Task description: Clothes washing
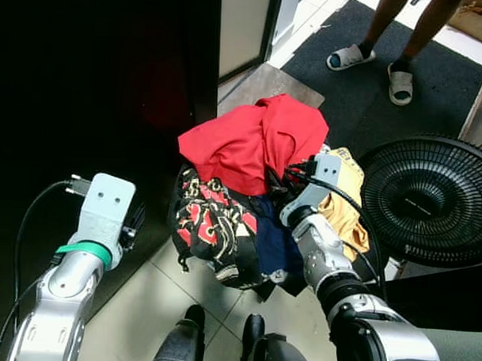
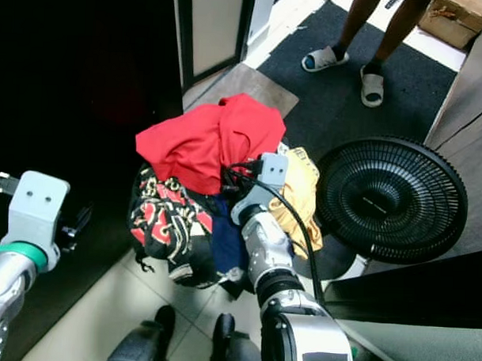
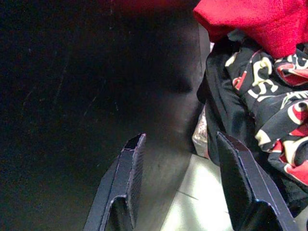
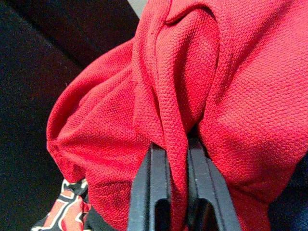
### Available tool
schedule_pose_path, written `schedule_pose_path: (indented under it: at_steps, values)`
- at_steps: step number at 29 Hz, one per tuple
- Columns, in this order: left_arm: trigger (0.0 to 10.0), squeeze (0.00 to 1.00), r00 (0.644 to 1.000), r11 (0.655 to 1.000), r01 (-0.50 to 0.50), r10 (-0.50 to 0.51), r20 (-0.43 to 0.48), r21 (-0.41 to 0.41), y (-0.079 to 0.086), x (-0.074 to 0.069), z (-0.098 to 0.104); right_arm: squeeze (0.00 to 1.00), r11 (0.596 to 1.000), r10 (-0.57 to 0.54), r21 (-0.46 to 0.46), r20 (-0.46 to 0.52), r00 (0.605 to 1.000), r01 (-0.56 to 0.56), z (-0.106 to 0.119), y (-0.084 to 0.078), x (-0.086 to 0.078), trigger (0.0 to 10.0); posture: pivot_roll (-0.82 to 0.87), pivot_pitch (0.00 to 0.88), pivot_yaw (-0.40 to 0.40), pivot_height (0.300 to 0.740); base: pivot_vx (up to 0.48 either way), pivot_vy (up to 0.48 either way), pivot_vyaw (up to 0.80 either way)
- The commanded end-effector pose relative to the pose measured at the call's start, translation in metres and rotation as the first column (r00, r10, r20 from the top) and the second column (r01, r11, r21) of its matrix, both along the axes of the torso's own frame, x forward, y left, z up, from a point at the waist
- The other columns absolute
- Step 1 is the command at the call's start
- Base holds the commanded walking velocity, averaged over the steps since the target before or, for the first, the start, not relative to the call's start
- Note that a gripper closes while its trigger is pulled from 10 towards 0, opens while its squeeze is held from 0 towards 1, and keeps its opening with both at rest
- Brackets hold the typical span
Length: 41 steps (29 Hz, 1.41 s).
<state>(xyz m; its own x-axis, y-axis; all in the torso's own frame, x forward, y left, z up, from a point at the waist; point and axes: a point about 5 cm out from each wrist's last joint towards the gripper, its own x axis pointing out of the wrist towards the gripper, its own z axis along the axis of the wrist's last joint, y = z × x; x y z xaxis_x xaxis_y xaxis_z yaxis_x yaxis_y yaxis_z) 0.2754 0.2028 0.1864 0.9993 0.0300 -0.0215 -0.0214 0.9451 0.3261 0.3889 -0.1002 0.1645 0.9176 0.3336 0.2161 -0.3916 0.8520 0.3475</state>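
Observation:
A heap of clothes sits on the floor in front of me. On top lies a red shirt [image 1: 250, 137]; under it are a black garment with red and cream print [image 1: 212, 223], a dark blue piece [image 1: 272, 233] and a yellow one [image 1: 347, 204]. My right gripper [image 4: 178, 161] is shut on a fold of the red shirt [image 4: 192, 86], reaching in from the heap's right side. My left gripper [image 3: 180, 161] is open, low beside the heap's left edge, with the printed garment [image 3: 269, 101] near one finger and a dark surface behind.
A black fan [image 1: 430, 199] lies face up just right of the heap. A person in grey slippers [image 1: 352, 56] stands on a dark mat beyond it. A dark appliance front [image 1: 86, 88] fills the left. Pale floor tiles [image 1: 153, 304] lie below, by my feet.

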Motion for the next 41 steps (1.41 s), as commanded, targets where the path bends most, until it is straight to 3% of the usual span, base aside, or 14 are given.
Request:
schedule_pose_path:
  at_steps: [1,5,9,12,14,18,19,29,30,31,34,38,40,41]
  values:
    - [10.0,0.0,0.998,1.0,0.002,-0.002,-0.056,-0.007,0.0,-0.001,-0.012,0.0,1.0,0.002,0.016,-0.03,1.0,-0.001,-0.013,-0.002,-0.005,0.0,0.33,0.446,0.033,0.74,0.0,0.0,0.0]
    - [10.0,0.0,0.999,1.0,0.005,-0.005,-0.054,-0.008,-0.001,0.001,-0.012,0.0,1.0,-0.005,0.029,0.005,1.0,0.005,-0.006,-0.004,-0.004,0.0,0.32,0.422,0.033,0.74,0.0,0.0,0.0]
    - [10.0,0.0,0.999,1.0,0.011,-0.012,-0.04,-0.018,-0.004,0.011,-0.016,0.0,0.998,-0.031,0.059,0.213,0.977,0.019,0.039,-0.018,-0.002,0.0,0.28,0.356,0.022,0.74,0.0,0.0,0.0]
    - [10.0,0.0,0.999,1.0,0.01,-0.011,-0.033,-0.026,-0.004,0.013,-0.015,0.0,0.998,-0.043,0.051,0.262,0.964,0.031,0.051,-0.022,-0.002,0.0,0.26,0.324,0.017,0.74,0.0,0.0,0.0]
    - [10.0,0.0,1.0,0.998,0.018,-0.019,-0.006,-0.053,-0.007,0.019,-0.01,0.0,0.993,-0.108,0.007,0.38,0.919,0.114,0.085,-0.036,-0.003,0.0,0.22,0.258,0.013,0.74,0.0,0.0,0.0]
    - [10.0,0.0,0.999,0.997,0.031,-0.03,0.02,-0.077,-0.01,0.022,-0.003,0.0,0.976,-0.186,-0.015,0.463,0.867,0.217,0.109,-0.049,-0.007,0.8,0.2,0.214,0.012,0.74,0.0,0.0,0.0]
    - [10.0,0.0,0.999,0.995,0.043,-0.04,0.035,-0.086,-0.012,0.023,0.001,0.0,0.965,-0.214,-0.028,0.496,0.841,0.262,0.118,-0.057,-0.009,10.0,0.19,0.191,0.016,0.74,0.0,0.0,0.0]
    - [10.0,0.0,0.988,0.98,0.125,-0.11,0.104,-0.156,-0.018,0.033,0.038,0.0,0.902,-0.346,0.03,0.644,0.682,0.43,0.181,-0.107,-0.038,10.0,0.14,0.085,0.047,0.74,0.0,0.0,0.0]
    - [10.0,0.0,0.982,0.974,0.141,-0.114,0.15,-0.179,-0.018,0.037,0.052,0.0,0.89,-0.364,0.055,0.682,0.634,0.452,0.199,-0.114,-0.045,10.0,0.12,0.058,0.053,0.74,0.0,0.0,0.0]
    - [10.0,0.0,0.982,0.974,0.141,-0.114,0.15,-0.179,-0.018,0.037,0.052,0.0,0.89,-0.364,0.055,0.682,0.634,0.452,0.199,-0.114,-0.045,10.0,0.12,0.058,0.053,0.74,0.0,0.0,0.0]
    - [10.0,0.0,0.955,0.955,0.191,-0.128,0.268,-0.226,-0.021,0.041,0.086,0.0,0.873,-0.356,0.062,0.759,0.545,0.484,0.227,-0.118,-0.061,10.0,0.1,0.037,0.053,0.74,0.0,0.0,0.0]
    - [10.0,0.0,0.917,0.944,0.247,-0.154,0.368,-0.22,-0.025,0.037,0.111,0.0,0.866,-0.314,-0.01,0.768,0.559,0.499,0.223,-0.113,-0.068,10.0,0.1,0.022,0.047,0.74,0.0,0.0,0.0]
    - [10.0,0.0,0.891,0.95,0.27,-0.185,0.414,-0.156,-0.028,0.028,0.12,0.0,0.878,-0.292,-0.085,0.684,0.669,0.47,0.182,-0.104,-0.07,10.0,0.1,0.003,0.038,0.74,0.0,0.0,0.0]
    - [10.0,0.0,0.891,0.95,0.27,-0.185,0.414,-0.156,-0.028,0.028,0.12,0.0,0.878,-0.292,-0.085,0.684,0.669,0.47,0.182,-0.104,-0.07,10.0,0.1,0.003,0.038,0.74,0.0,0.0,0.0]
